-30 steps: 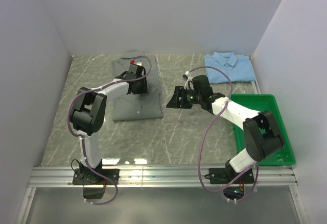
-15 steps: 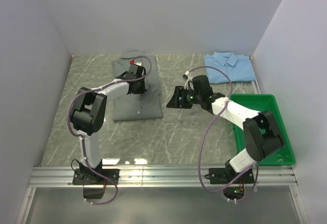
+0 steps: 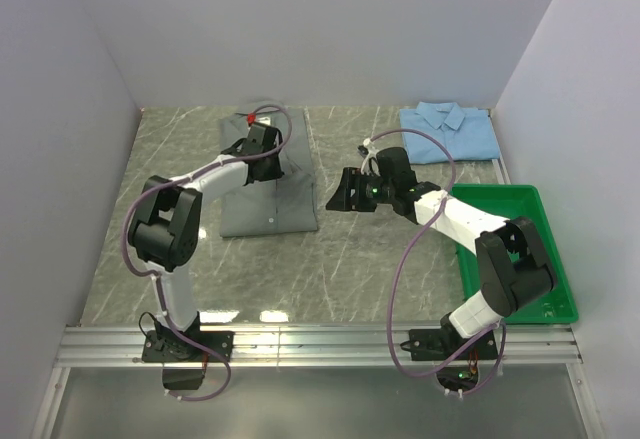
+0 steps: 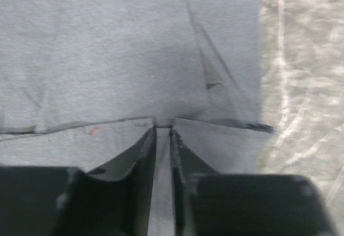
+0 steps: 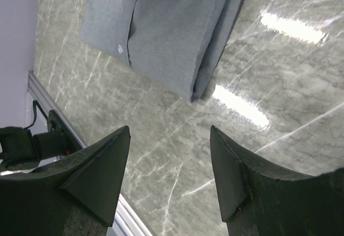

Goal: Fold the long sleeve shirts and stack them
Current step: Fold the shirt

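Observation:
The grey shirt lies folded on the table left of centre, its collar toward the back wall. It fills most of the left wrist view and shows in the right wrist view. My left gripper is low on the shirt's upper part. Its jaws are almost together, with a fold edge of grey cloth pinched at the tips. My right gripper is open and empty above bare table just right of the grey shirt. The light blue shirt lies folded at the back right.
A green plastic tray sits at the right edge, under my right forearm. Walls close the left, back and right sides. A metal rail runs along the near edge.
My left gripper has moved a little toward the collar end of the grey shirt. The right arm has not moved.

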`<state>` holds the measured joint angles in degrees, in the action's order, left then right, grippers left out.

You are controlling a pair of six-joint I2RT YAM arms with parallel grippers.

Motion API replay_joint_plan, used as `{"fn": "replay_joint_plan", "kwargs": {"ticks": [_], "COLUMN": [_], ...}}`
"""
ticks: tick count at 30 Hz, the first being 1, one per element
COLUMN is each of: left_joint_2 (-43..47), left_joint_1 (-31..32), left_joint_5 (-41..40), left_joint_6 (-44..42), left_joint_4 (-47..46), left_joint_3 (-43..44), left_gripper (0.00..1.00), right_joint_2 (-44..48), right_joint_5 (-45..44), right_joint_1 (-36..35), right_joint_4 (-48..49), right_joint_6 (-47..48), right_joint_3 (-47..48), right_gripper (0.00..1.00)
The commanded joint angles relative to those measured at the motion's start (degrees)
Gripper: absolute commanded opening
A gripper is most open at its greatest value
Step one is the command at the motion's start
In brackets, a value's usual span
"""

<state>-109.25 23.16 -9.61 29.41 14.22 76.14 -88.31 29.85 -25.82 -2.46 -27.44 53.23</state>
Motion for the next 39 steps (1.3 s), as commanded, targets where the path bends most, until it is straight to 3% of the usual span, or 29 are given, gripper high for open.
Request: {"fn": "replay_joint_plan", "kwargs": {"ticks": [1,3,7,12,22,25,29,36,39], "left_joint_2": [3.3,3.4,6.4,6.0,-0.7,-0.6,1.5,7.9,12.5], "left_joint_1": [0.0,0.0,0.0,0.0,0.3,0.3,0.3,0.3,0.7], "left_joint_5": [4.1,5.1,9.0,10.5,9.8,-0.3,-7.2,-9.6,-7.1], "left_joint_6": [1.9,2.2,4.0,4.9,7.2,10.4,13.2,16.0,15.3], "left_joint_4": [-1.9,-2.7,-6.5,-7.8,-7.9,-5.9,-5.3,-5.9,-6.8], "left_joint_3": [-0.3,-1.0,-4.7,-5.4,-5.6,-6.5,-8.4,-9.4,-9.4], "left_gripper": [0.24,0.36,0.4,0.31,0.28,0.23,0.13,0.12,0.2], "right_joint_2": [0.2,0.5,1.2,1.5,-2.2,-4.3,-6.9,-9.2,-12.0], "right_joint_5": [-2.0,-2.9,-3.5,-3.0,-0.8,-0.3,0.3,1.7,3.6], "right_joint_1": [0.2,0.2,0.3,0.3,0.3,0.2,0.2,0.2,0.2], "right_joint_4": [5.3,6.2,6.6,8.3,9.3,10.4,10.9,16.7,21.3], "right_joint_6": [0.0,-0.2,-0.2,-0.4,-1.6,-2.4,-4.5,-9.8,-13.5], "right_joint_3": [1.1,0.5,-0.8,-1.3,-1.1,-1.1,-0.3,3.1,6.3], "right_gripper": [0.69,0.7,0.71,0.71,0.71,0.71,0.71,0.71,0.71]}}
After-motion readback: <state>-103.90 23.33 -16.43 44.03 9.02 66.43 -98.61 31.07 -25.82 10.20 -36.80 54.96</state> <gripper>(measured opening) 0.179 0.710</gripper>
